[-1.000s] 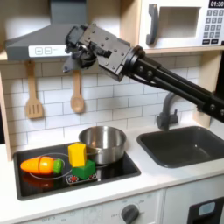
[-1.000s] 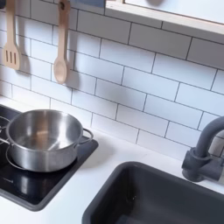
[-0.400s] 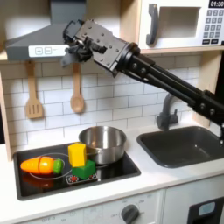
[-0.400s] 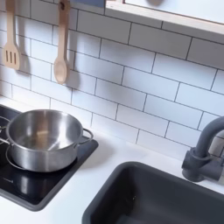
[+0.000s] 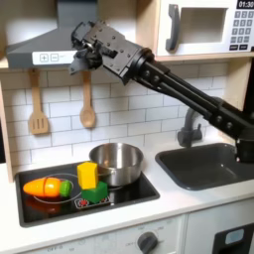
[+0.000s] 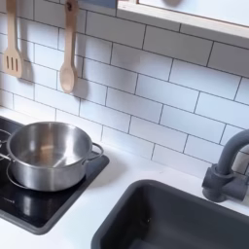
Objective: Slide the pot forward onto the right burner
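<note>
Shiny bare metal for the pot (image 6: 46, 154), mirror-smooth inside. Glossy black on the cooktop (image 5: 139, 189) beneath the pot. Pale matt wood for both utensils (image 6: 67, 60) above the pot. Glazed white tile (image 6: 146, 102) behind, smooth plastic vegetables (image 5: 48, 186) beside.

A: Toy kitchen setup: white tile wall (image 5: 139, 109), grey range hood (image 5: 40, 45) upper left in the first exterior view, microwave (image 5: 208, 27) upper right.

B: Yep, plus two wooden utensils (image 6: 66, 53) hanging, dark sink (image 5: 208, 164), grey faucet (image 6: 226, 170), white worktop (image 5: 189, 198).
</note>
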Robot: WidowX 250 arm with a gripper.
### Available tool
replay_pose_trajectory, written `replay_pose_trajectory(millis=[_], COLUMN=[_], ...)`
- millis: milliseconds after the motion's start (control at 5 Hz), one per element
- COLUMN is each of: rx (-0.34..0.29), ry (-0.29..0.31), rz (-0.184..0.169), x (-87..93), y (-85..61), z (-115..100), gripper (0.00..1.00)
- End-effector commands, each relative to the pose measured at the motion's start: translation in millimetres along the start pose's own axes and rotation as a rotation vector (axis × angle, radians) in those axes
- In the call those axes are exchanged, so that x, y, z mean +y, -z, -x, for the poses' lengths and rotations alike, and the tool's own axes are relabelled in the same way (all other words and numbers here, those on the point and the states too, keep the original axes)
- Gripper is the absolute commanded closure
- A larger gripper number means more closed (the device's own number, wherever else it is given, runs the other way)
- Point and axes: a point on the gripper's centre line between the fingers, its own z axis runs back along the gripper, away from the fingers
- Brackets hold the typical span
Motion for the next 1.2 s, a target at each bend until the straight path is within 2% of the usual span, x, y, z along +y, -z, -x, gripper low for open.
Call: replay_pose_trajectory(millis=[0, 200, 400, 600, 800, 1000], rx=[-0.007, -0.008, -0.014, 0.005, 0.047, 0.144], ry=[-0.012, -0.012, -0.023, -0.013, -0.015, -0.007], rz=[-0.017, -0.034, -0.034, -0.028, -0.033, -0.011], x=[3.0, 6.9, 9.6, 5.2, 6.7, 4.3], y=[11.2, 8.0, 0.9, 0.1, -2.9, 4.6], z=[-8, -10, -9, -4, 10, 39], gripper=[1.0, 1.0, 1.0, 1.0, 1.0, 1.0])
